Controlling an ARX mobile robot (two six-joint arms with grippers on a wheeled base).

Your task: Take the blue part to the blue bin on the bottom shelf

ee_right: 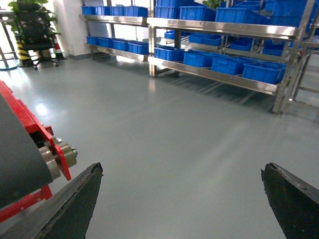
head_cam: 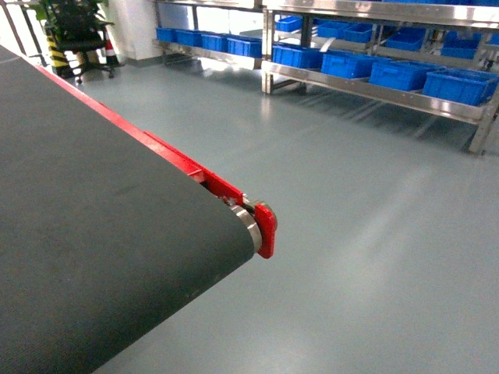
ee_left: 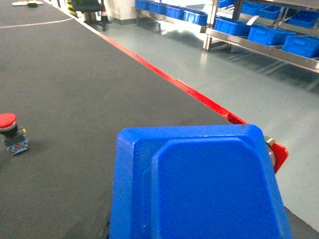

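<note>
Holding stage, by judgement: blue part (ee_left: 199, 184) fills left wrist view at 6 o'clock, above conveyor belt (ee_left: 75, 99); left grip state can't tell. Right gripper (ee_right: 182, 199) spread, empty. Bottom shelf (head_cam: 374, 87) at 1 o'clock, well apart; transport and drop remain.

My right gripper (ee_right: 182, 199) hangs spread wide over grey floor (ee_right: 164, 134). The red-framed conveyor end (ee_right: 47, 149) sits near left; far right, steel racks (ee_right: 224, 74) hold blue bins (ee_right: 261, 71).
</note>
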